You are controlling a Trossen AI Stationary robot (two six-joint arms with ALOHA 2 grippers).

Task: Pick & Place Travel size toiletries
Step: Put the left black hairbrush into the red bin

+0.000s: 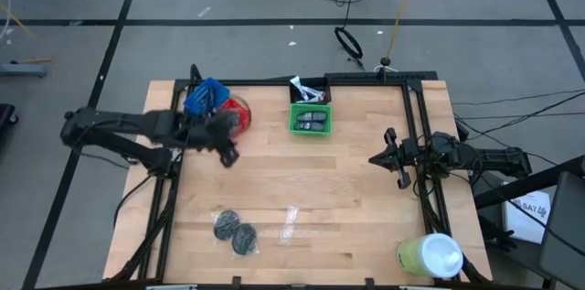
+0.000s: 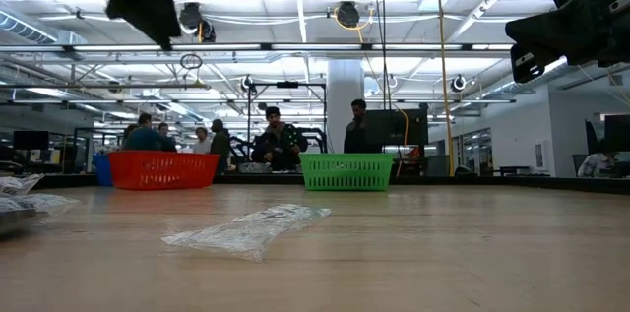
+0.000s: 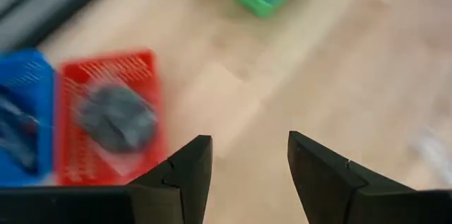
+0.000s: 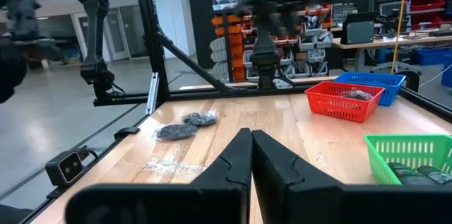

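My left gripper [image 1: 228, 153] [image 3: 247, 159] hangs open and empty above the table, just near of the red basket [image 1: 238, 116]. One dark grey disc [image 3: 113, 114] lies inside the red basket [image 3: 106, 118]. Two more discs [image 1: 235, 231] [image 4: 185, 125] rest flat on the wood near the front edge. Dark grey oval pieces [image 1: 311, 122] lie in the green basket [image 1: 294, 125]. White-silver tubes [image 1: 305, 90] lie in a black bin behind it. Dark blue packets fill the blue basket [image 1: 205, 96]. My right gripper [image 1: 396, 158] [image 4: 251, 146] waits shut at the table's right side.
A clear wrapper scrap [image 1: 290, 221] [image 2: 251, 228] lies on the table beside the two discs. A yellow-green cylinder with a white top [image 1: 430, 255] stands at the near right corner. Black frame rails [image 1: 416, 116] run along both sides. People sit beyond the far edge in the low view.
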